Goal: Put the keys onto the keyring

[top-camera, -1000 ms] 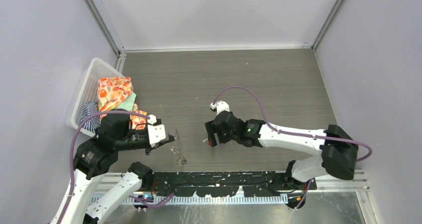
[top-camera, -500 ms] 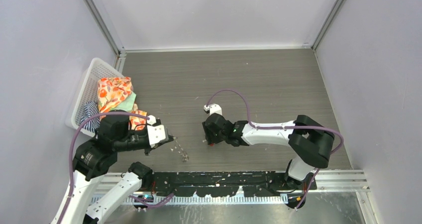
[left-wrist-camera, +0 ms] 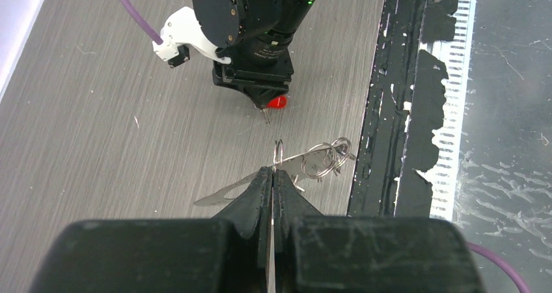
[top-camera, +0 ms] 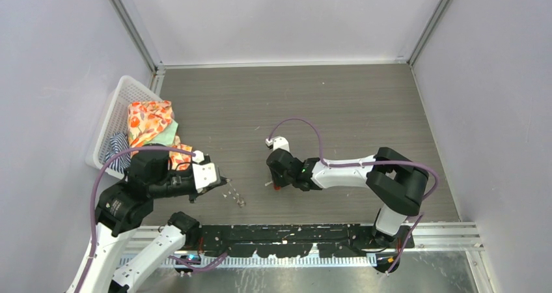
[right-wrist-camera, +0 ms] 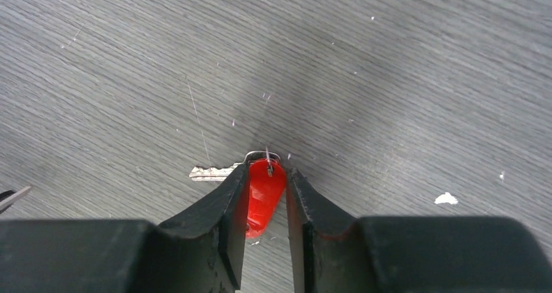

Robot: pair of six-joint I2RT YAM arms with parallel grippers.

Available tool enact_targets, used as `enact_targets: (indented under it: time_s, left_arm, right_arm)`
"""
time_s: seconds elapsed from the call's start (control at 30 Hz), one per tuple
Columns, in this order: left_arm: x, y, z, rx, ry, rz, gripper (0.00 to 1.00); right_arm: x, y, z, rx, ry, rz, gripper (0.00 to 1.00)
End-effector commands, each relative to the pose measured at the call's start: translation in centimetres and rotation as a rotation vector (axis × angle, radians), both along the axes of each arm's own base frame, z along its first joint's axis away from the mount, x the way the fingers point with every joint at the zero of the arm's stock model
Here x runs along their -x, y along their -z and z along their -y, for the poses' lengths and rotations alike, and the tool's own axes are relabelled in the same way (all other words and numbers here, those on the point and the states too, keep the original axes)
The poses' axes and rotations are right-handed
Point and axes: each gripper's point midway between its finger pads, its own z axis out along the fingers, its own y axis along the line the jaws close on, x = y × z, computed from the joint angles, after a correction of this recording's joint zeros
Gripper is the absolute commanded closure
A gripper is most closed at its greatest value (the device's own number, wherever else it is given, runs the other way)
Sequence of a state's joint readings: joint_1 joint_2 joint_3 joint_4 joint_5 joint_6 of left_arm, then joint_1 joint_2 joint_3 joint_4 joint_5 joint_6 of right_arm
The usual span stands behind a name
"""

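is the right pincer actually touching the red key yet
Touching. In the right wrist view the right pincer has its left finger against the side of the red key, with a thin gap still showing on the right side.

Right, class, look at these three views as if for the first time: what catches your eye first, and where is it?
The red-headed key stands out most, lying at the centre between the right fingers. Next comes the bright orange floral cloth in the white basket by the left wall. Then there is the glinting keyring, pinched in the left fingers near the front edge.
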State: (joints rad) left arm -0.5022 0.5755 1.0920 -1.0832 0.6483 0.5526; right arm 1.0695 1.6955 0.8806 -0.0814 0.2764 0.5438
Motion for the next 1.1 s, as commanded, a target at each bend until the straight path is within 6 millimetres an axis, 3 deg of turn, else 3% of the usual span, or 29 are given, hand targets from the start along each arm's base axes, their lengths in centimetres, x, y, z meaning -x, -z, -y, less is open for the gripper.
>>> enact_targets:
  time_s: [0.0, 0.47, 0.7, 1.07]
  left_arm:
    - [0.0, -2.0, 0.2, 0.042, -0.001, 0.048, 1.0]
    - [-0.1, -2.2, 0.2, 0.043, 0.0, 0.056, 1.0]
    - [-0.2, -2.0, 0.3, 0.046, 0.004, 0.051, 1.0]
    - [-0.2, -1.8, 0.3, 0.046, 0.002, 0.052, 1.0]
  right_arm:
    - [-1.7, -1.3, -1.0, -0.033, 0.022, 0.055, 0.7]
    - [-2.2, -1.7, -1.0, -0.025, 0.017, 0.07, 0.72]
    - [-2.4, -2.7, -1.5, -0.047, 0.003, 0.085, 0.64]
    - [-2.6, -3.1, -1.9, -0.089, 0.006, 0.082, 0.67]
